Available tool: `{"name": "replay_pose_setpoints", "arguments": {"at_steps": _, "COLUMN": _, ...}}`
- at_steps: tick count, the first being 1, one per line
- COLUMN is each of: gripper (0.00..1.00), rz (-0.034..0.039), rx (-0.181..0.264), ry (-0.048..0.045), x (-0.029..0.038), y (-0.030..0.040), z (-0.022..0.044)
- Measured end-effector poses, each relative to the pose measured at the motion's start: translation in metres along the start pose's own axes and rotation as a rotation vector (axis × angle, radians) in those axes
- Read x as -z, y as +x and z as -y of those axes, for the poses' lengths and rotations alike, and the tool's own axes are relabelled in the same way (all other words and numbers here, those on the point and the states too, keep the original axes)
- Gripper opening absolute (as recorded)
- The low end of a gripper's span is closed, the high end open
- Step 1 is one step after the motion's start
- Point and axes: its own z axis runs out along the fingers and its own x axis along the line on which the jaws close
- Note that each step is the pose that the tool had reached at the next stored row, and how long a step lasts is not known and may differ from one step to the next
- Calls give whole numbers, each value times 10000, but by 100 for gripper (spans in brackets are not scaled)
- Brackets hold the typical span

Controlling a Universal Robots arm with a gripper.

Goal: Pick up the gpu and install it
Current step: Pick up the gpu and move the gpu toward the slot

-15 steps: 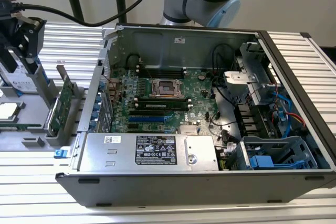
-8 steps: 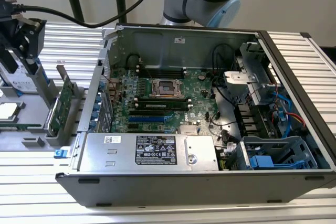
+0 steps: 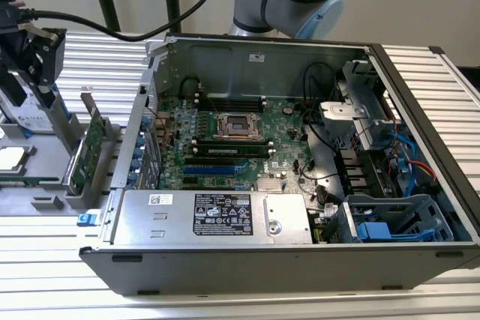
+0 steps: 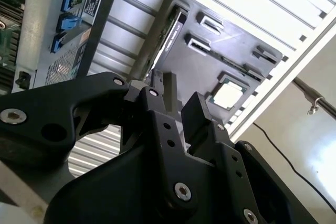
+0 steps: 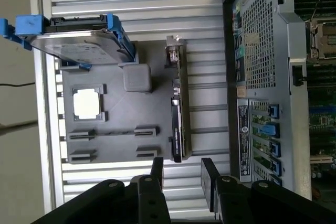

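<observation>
Gripper (image 5: 182,169) jaws wide open and empty above the upright gpu (image 5: 177,121). An off-centre descent risks striking or tipping the gpu.

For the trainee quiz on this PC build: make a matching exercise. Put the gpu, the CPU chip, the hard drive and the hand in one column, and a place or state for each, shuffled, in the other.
1 gpu
2 CPU chip
3 hard drive
4 hand

A lying flat in a square recess of the grey tray
B open, holding nothing
C framed by a blue carrier
D standing on edge on the tray

Pairs: 1-D, 2-A, 3-C, 4-B.
</observation>
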Motion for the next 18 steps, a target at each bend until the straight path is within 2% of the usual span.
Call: {"name": "replay_pose_setpoints", "arguments": {"at_steps": 18, "gripper": 100, "rz": 0, "rx": 0, "ry": 0, "x": -64, "y": 1, "z": 3}}
